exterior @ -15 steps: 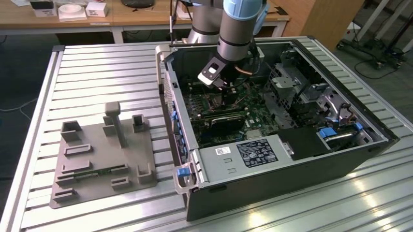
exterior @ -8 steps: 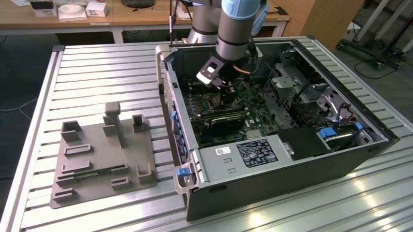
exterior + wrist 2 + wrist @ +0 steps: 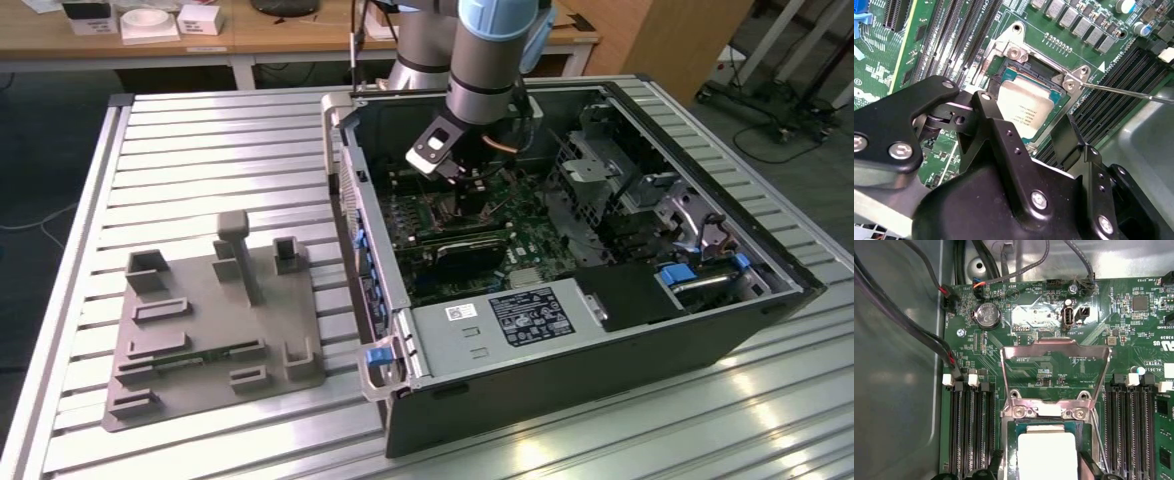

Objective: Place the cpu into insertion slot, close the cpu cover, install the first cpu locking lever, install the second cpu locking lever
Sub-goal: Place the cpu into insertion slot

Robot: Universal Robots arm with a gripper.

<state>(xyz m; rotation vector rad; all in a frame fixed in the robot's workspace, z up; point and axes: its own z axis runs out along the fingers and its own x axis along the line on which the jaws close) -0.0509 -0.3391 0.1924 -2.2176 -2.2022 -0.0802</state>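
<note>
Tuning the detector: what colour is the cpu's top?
Silvery-grey; the cpu shows best in the second wrist view.

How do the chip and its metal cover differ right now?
The chip lies flat in the socket; the cover stands raised on its hinge. The chip is a solid plate; the cover is a frame with a window cut through its middle. Both are silvery metal.

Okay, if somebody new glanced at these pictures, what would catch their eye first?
Probably the robot arm reaching its gripper down into the open computer case on the slatted metal table. In both wrist views, the silvery cpu lies in the insertion slot, and the cpu cover stands raised open on its hinge.
</note>
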